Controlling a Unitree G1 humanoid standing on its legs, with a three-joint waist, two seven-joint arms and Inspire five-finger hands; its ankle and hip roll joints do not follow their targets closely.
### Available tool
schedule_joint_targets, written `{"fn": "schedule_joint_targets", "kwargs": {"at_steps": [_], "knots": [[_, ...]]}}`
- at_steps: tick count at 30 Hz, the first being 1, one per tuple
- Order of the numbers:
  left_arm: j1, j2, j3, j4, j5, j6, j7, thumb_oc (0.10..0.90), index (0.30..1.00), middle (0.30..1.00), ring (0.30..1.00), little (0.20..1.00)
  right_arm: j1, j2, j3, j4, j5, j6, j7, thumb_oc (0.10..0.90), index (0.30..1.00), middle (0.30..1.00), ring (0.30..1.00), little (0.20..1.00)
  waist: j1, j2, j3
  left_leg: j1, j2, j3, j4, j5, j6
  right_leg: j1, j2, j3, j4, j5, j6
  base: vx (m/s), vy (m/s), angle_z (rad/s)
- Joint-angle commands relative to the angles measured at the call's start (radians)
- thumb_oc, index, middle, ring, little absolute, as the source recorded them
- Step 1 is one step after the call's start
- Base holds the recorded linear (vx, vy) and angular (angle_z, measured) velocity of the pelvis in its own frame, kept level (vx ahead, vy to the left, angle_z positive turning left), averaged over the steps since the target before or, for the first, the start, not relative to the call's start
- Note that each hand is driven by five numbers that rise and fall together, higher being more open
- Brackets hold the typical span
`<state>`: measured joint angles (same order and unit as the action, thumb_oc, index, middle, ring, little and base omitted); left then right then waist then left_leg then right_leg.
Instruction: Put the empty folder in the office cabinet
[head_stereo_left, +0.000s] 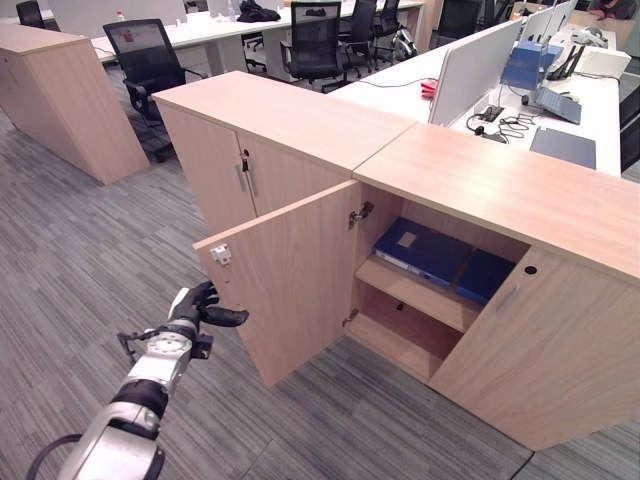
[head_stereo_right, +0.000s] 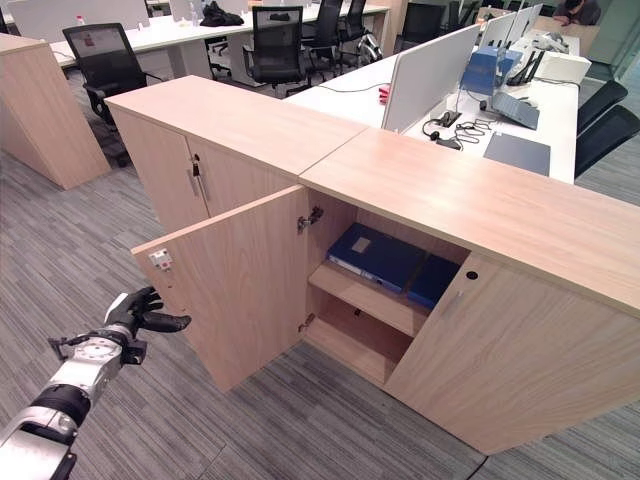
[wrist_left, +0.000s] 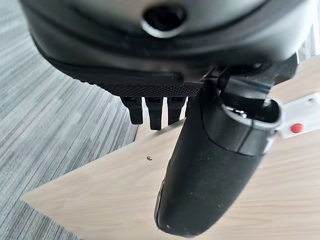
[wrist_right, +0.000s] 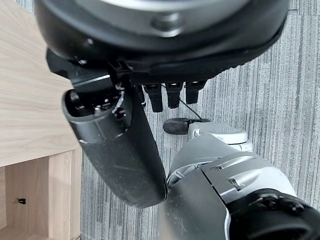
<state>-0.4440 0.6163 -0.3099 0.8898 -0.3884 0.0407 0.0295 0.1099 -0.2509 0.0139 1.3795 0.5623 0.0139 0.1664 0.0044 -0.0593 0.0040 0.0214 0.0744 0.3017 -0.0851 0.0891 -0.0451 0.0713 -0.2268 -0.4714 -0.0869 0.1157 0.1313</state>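
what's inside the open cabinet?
Two blue folders lie on the upper shelf of the open cabinet. The lower compartment looks bare; the part behind the closed right door is hidden.

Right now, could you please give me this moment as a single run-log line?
left hand: open, beside open cabinet door edge | right hand: open, idle | blue folders: flat on upper shelf | lower shelf: bare

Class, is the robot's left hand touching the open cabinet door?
Apart. The left eye view shows the left hand in front of the open door's edge.
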Motion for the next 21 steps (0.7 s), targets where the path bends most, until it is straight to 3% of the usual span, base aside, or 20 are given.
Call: {"fn": "schedule_joint_targets", "kwargs": {"at_steps": [1, 9, 15, 18, 21], "knots": [[-0.228, -0.111, 0.009, -0.116, 0.001, -0.154, -0.088, 0.800, 0.900, 0.900, 0.900, 0.900, -0.057, -0.007, 0.027, 0.044, 0.001, 0.002, 0.008, 0.800, 0.900, 0.900, 0.900, 0.900, -0.066, 0.042, -0.020, 0.051, 0.016, -0.045, -0.002, -0.130, -0.014, 0.035, 0.040, 0.048, 0.005, -0.091, 0.037, 0.00, 0.000, 0.00], [-0.209, -0.148, 0.035, 0.052, -0.038, -0.126, -0.094, 0.800, 0.900, 0.900, 0.900, 0.900, -0.074, -0.012, 0.047, 0.040, -0.009, 0.008, 0.011, 0.800, 0.900, 0.900, 0.900, 0.900, -0.062, 0.046, -0.027, 0.052, 0.018, -0.044, -0.002, -0.127, -0.015, 0.037, 0.044, 0.051, 0.001, -0.091, 0.034, 0.00, 0.000, 0.00], [-0.258, -0.128, 0.022, 0.065, -0.029, -0.136, -0.081, 0.800, 0.900, 0.900, 0.900, 0.900, -0.077, -0.014, 0.053, 0.044, -0.008, 0.006, 0.009, 0.800, 0.900, 0.900, 0.900, 0.900, -0.066, 0.044, -0.030, 0.050, 0.019, -0.045, -0.002, -0.125, -0.018, 0.037, 0.048, 0.048, 0.001, -0.091, 0.034, -0.01, -0.004, -0.10], [-0.278, -0.139, -0.020, -0.213, -0.058, -0.162, -0.088, 0.800, 0.900, 0.900, 0.900, 0.900, -0.072, -0.011, 0.041, 0.046, -0.004, -0.001, 0.003, 0.800, 0.900, 0.900, 0.900, 0.900, -0.066, 0.040, -0.027, 0.040, 0.017, -0.056, -0.002, -0.121, -0.018, 0.035, 0.046, 0.037, 0.002, -0.087, 0.037, -0.02, -0.005, 0.05], [-0.258, -0.170, -0.043, -0.348, -0.095, -0.168, -0.118, 0.800, 0.900, 0.900, 0.900, 0.900, -0.074, -0.006, 0.034, 0.051, -0.003, -0.002, 0.003, 0.800, 0.900, 0.900, 0.900, 0.900, -0.066, 0.039, -0.026, 0.036, 0.016, -0.062, -0.002, -0.122, -0.017, 0.034, 0.044, 0.031, 0.002, -0.087, 0.038, -0.02, -0.007, 0.15]]}}
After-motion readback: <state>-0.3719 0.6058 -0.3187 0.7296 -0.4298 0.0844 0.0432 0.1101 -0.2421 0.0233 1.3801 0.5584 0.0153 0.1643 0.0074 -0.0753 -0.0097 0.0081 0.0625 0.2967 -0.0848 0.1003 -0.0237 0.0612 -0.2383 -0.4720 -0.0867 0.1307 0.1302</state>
